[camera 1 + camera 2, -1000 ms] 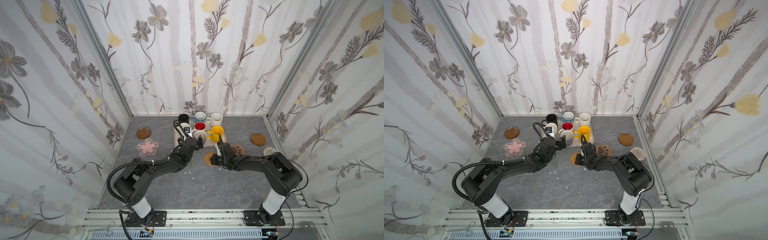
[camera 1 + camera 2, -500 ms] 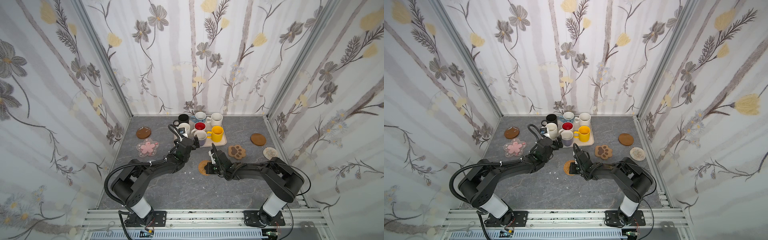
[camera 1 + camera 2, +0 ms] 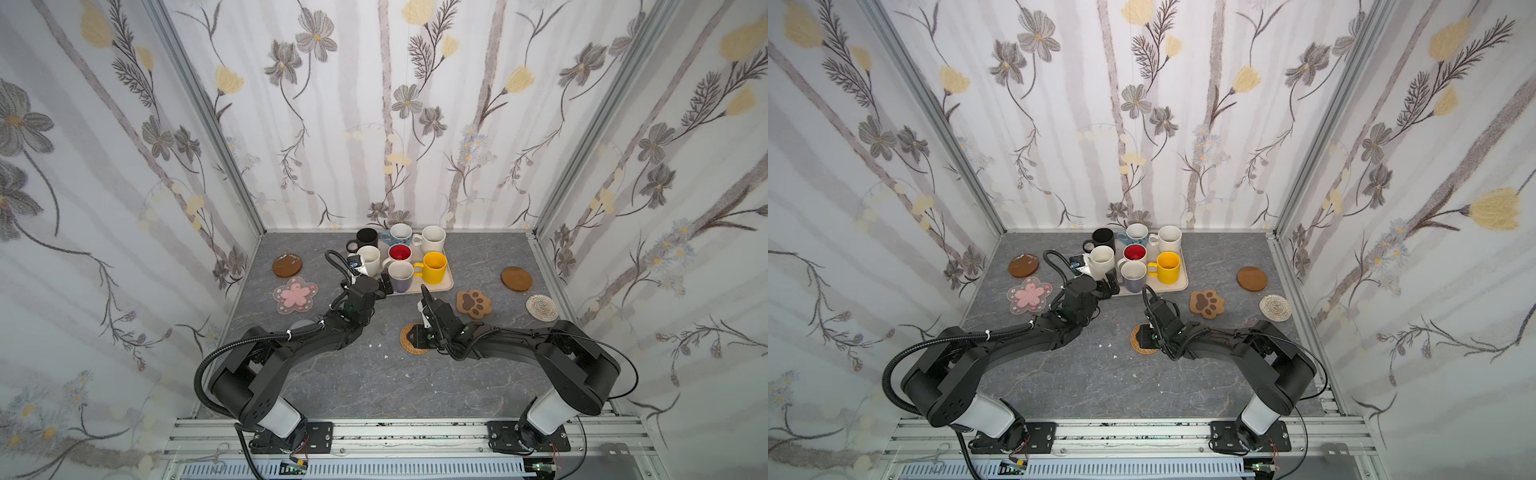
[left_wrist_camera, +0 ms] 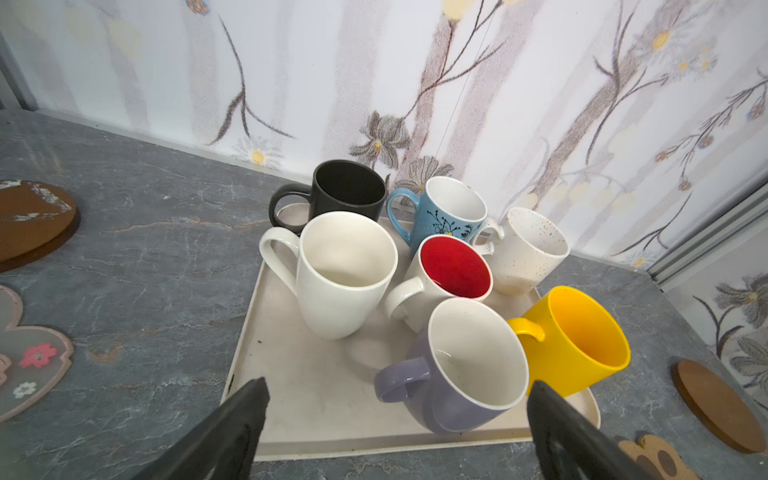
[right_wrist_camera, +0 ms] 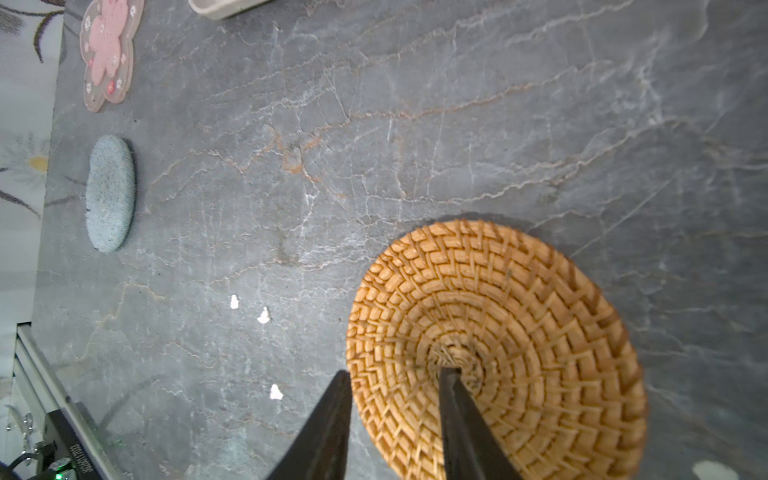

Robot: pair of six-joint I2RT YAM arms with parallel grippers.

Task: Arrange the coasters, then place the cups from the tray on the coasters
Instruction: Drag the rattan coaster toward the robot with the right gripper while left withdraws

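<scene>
Right pincer (image 5: 395, 372) straddles edge of rattan coaster (image 5: 519, 316), paw coaster (image 3: 473, 303) nearby.

Both top views look steeply down on the whole counter (image 3: 374, 386) from above its near edge, facing the back wall (image 3: 395, 124). The left wrist camera sits close behind the left pincer (image 4: 397, 384), facing the tray (image 4: 291, 374) ahead of it; the right one looks down past the right pincer (image 5: 395, 371) at the rattan coaster (image 5: 519, 332) beneath, and both catch the pink coaster (image 5: 108, 54).
</scene>
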